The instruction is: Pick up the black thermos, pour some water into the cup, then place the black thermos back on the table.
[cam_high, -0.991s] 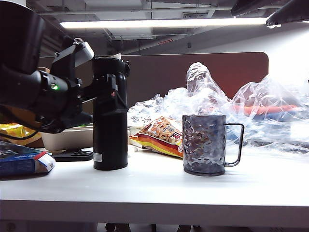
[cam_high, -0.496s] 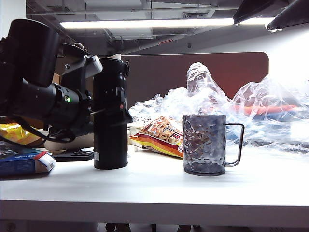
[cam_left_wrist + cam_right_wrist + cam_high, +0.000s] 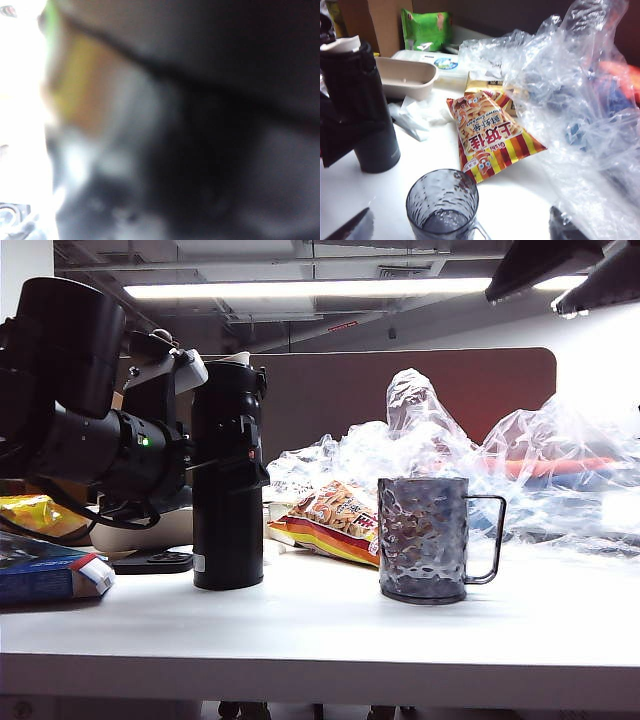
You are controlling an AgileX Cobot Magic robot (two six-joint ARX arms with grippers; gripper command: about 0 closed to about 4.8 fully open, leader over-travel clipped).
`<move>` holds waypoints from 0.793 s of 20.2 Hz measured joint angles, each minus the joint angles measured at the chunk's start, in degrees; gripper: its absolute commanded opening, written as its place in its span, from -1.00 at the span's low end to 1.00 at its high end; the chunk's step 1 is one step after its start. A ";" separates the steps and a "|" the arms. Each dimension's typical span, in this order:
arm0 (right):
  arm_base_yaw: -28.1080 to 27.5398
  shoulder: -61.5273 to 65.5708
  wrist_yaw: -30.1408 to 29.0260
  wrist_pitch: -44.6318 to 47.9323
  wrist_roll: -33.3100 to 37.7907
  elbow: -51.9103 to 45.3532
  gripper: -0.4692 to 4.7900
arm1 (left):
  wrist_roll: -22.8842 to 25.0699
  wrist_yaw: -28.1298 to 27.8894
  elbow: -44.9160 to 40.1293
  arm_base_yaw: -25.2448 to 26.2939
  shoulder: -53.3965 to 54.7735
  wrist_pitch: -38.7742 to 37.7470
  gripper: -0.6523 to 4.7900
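Black thermos [image 3: 228, 475] upright on white tabletop [image 3: 320, 625], left of hammered grey cup [image 3: 423, 538], well apart. Left pincer [image 3: 240, 465] spread wide around thermos mid-body, not clamped. Right pincer [image 3: 560, 270] high above, jaws released, empty.

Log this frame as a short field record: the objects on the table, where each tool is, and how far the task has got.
thermos: tall matte-black cylindrical thermos, upright on the white table, lid closed
cup: grey translucent dimpled cup, upright to the right of the thermos, apart from it
left tool: left tool at the thermos's upper body, a finger across its front; jaws wide, grip not confirmed
right tool: only its tips show, high at upper right
clutter: striped snack bag, crumpled clear plastic, beige tray
stage: thermos not yet lifted
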 measured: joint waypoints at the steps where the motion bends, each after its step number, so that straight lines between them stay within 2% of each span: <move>1: 0.00 0.00 -0.02 -0.24 0.00 -0.07 1.00 | 0.31 -0.20 0.07 -0.02 -0.02 0.09 0.17; 2: 0.00 -0.02 0.00 -0.24 0.00 -0.13 1.00 | 0.42 -0.42 0.11 -0.02 -0.02 0.52 -0.18; 3: 0.00 0.00 0.04 -0.26 0.00 -0.15 1.00 | 0.42 -0.63 0.11 0.09 -0.02 1.01 -0.39; 4: 0.00 -0.02 0.52 -0.24 0.00 -0.15 1.00 | 0.42 -0.83 0.11 0.13 -0.02 1.25 -0.42; 6: 0.00 -0.02 0.90 -0.26 0.00 -0.15 1.00 | 0.50 -0.76 0.11 0.09 -0.02 1.40 -0.42; 8: 0.00 -0.02 1.03 -0.22 -0.04 -0.15 1.00 | 5.70 3.54 0.37 0.15 0.00 0.98 -0.38; 9: 0.00 0.00 1.07 0.61 -0.15 -0.15 1.00 | 8.68 9.90 2.12 0.13 0.24 -1.14 -0.10; 10: 0.00 0.00 1.07 1.29 -0.20 -0.15 1.00 | 9.05 14.08 3.85 0.00 0.39 -3.43 0.18; 12: 0.00 0.02 1.07 1.05 -0.20 -0.15 1.00 | 10.58 18.82 9.44 -0.11 -0.61 -14.19 0.09; 14: -0.02 0.02 1.07 0.94 -0.20 -0.15 1.00 | 14.99 19.56 15.67 0.04 -2.54 -25.38 0.05; 15: -0.02 0.02 1.07 0.98 -0.20 -0.15 1.00 | 17.05 19.45 17.33 0.11 -2.54 -26.62 -0.10; 16: -0.02 0.02 1.07 0.98 -0.20 -0.15 1.00 | 20.59 19.43 19.08 0.11 -2.51 -27.87 -0.15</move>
